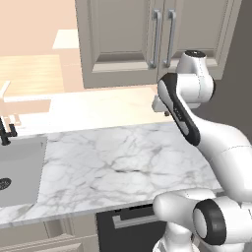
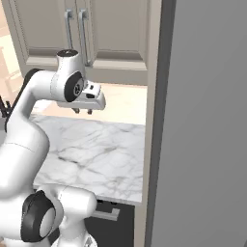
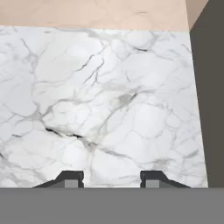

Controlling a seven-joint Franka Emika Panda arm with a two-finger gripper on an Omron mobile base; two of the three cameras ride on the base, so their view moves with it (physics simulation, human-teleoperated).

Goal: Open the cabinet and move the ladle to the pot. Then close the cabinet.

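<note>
The cabinet (image 1: 120, 37) hangs on the wall above the counter with both doors shut, its two silver bar handles (image 1: 163, 38) side by side at the centre; it also fills the top of the right base view (image 2: 116, 29). My gripper (image 2: 82, 111) hangs below the cabinet's bottom edge and points down at the marble counter (image 1: 113, 157). In the hand view its fingertips (image 3: 72, 178) stand apart with nothing between them, the gripper (image 3: 111, 179) open over bare marble. The ladle and the pot are out of view.
A steel sink (image 1: 19, 170) with a black tap (image 1: 6, 130) lies at the counter's left end. A tall dark grey unit (image 2: 202, 120) walls off the counter's right side. A dark appliance front with a bar handle (image 1: 128, 219) sits under the counter.
</note>
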